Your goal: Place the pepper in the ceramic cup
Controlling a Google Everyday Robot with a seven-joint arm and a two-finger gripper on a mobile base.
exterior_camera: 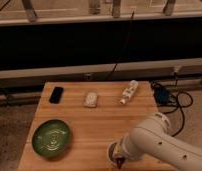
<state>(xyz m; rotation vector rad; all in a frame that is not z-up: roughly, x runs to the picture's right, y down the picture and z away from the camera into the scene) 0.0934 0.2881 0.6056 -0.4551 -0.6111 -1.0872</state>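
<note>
The ceramic cup (112, 150) stands near the front edge of the wooden table (104, 125), right of centre; only its pale left rim shows past my arm. My gripper (117, 157) is down over the cup, mostly hidden under the white forearm (154, 142). A small dark red piece, the pepper (119, 161), shows at the gripper's tip, at or just in front of the cup's mouth. I cannot tell whether it is inside the cup.
A wide green plate (52, 138) lies at the front left. A black phone (56, 94), a pale packet (91, 99) and a white bottle on its side (128, 92) lie along the back. Cables and a blue device (164, 96) hang off the right edge.
</note>
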